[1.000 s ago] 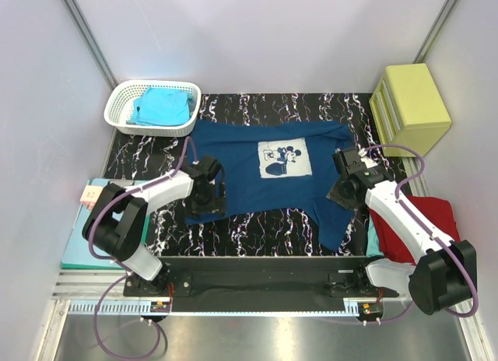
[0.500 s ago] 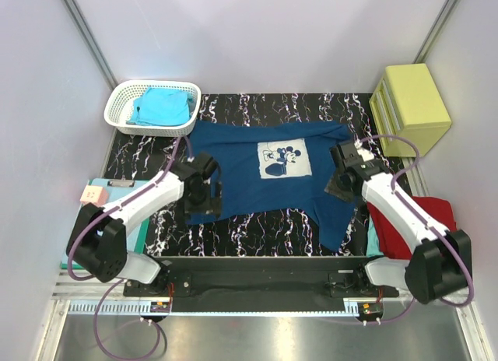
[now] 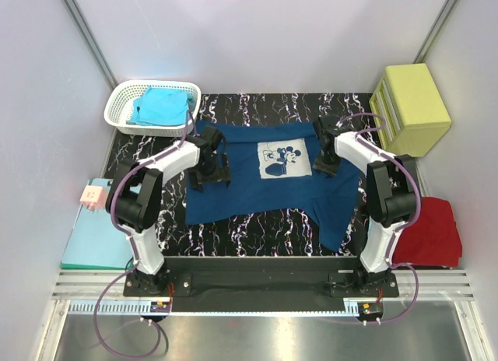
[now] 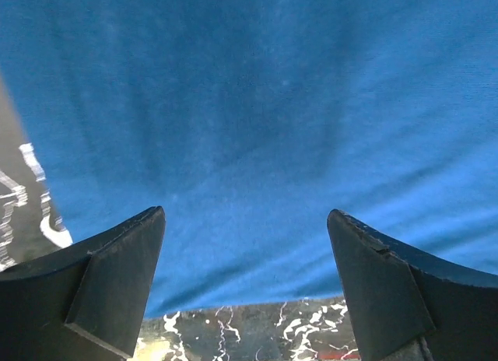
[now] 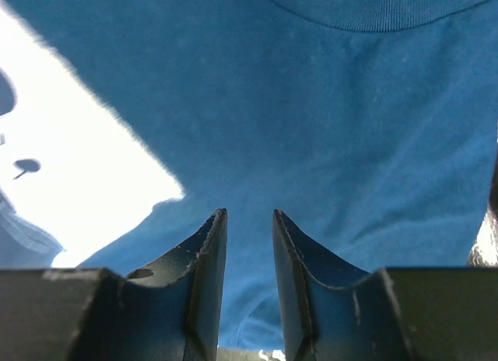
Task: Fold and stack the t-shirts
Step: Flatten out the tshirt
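The navy t-shirt lies spread print-up across the middle of the bench, probably flattened ready for folding. The left claw hovers over its half nearer the bench's left edge, jaws wide apart. The right claw hangs by the collar, a narrow gap between its jaws (nothing visibly pinched). The mouse print shows no legible writing

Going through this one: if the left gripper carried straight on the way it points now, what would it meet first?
The navy t-shirt. The left gripper points at it with its jaws wide open, and blue cloth fills nearly the whole view ahead. How near the cloth is cannot be judged.
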{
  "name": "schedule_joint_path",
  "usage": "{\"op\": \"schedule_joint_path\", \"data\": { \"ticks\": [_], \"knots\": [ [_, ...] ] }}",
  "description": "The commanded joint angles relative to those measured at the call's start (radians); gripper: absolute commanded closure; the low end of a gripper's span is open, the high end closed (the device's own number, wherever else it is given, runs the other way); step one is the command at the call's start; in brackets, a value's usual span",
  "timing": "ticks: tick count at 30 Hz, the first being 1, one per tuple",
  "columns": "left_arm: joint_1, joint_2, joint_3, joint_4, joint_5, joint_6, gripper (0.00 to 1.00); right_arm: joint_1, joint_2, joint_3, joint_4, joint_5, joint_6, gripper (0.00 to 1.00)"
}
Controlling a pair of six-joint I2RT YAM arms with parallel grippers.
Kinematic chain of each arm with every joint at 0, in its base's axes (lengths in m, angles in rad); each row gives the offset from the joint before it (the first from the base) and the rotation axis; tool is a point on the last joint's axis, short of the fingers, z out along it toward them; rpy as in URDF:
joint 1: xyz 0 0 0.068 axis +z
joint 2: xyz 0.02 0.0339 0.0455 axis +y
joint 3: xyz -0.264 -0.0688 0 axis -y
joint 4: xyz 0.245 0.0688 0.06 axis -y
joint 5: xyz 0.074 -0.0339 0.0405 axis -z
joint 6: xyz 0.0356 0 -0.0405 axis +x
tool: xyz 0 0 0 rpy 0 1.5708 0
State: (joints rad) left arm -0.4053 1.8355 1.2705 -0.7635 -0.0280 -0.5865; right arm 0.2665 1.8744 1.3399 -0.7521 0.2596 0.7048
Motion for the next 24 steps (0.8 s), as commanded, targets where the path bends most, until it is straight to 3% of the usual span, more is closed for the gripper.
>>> {"op": "schedule_joint_path", "data": {
  "ticks": [1,12,24],
  "knots": [
    [0.000,0.036,0.020,0.032,0.069,-0.016,0.10,-0.016,0.041,0.045,-0.013,0.004,0.016,0.64],
    [-0.001,0.047,-0.086,0.030,0.096,0.020,0.12,-0.015,0.048,-0.117,-0.015,-0.028,0.019,0.67],
    [-0.001,0.034,-0.172,0.039,0.119,0.033,0.12,-0.001,-0.059,-0.310,0.023,-0.051,0.048,0.69]
  ]
}}
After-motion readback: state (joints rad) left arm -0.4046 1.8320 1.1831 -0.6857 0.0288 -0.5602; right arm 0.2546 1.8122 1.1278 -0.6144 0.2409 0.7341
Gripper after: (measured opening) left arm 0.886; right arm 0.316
